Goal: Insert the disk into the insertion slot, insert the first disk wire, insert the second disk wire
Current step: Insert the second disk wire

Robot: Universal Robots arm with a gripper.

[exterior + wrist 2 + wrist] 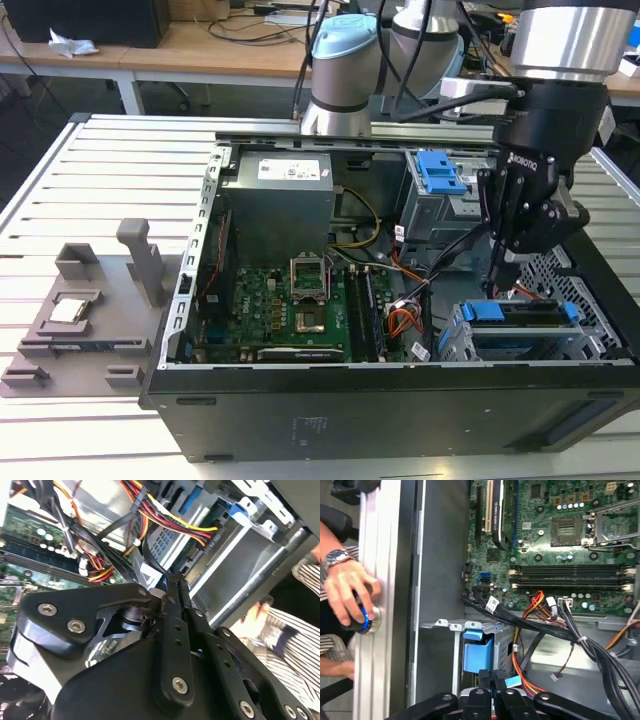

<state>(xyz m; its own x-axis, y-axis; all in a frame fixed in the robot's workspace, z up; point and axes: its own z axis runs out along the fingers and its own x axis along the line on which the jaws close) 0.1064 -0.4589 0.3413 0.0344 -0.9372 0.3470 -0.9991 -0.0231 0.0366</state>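
We see an open computer case [330,400] lying on a slatted white tabletop [90,180], with the green motherboard [290,310] exposed at its middle and a grey power supply [275,205] above it in the exterior view.

The disk [525,325], in its bright blue caddy, sits in the insertion slot [590,345], the perforated silver cage at the case corner on the exterior view's right. In that view the blue end tabs of the disk show at either end of the cage's upper edge. The disk's blue tab also appears in the first wrist view [477,650] and in the second wrist view [240,507].

The arm reaches down into the case just behind the slot in the exterior view. The hand [503,275] hangs just behind the end of the disk nearer the motherboard. In the second wrist view the hand [175,582] has its fingers drawn close together, narrow, pinching what looks like a dark connector at the tips; we cannot identify it for certain. In the first wrist view the hand [492,677] sits just beside the blue tab, tips together on a dark plug.

A bundle of red, yellow and black wires [165,517] runs past the slot, close to the fingertips.

A grey bay with a blue latch [440,175] stands behind the hand in the exterior view.

A person's hand [347,592] rests on a blue-ringed knob [365,620] at the tabletop edge in the first wrist view.

A grey fixture tray [85,320] lies on the tabletop at the exterior view's left.
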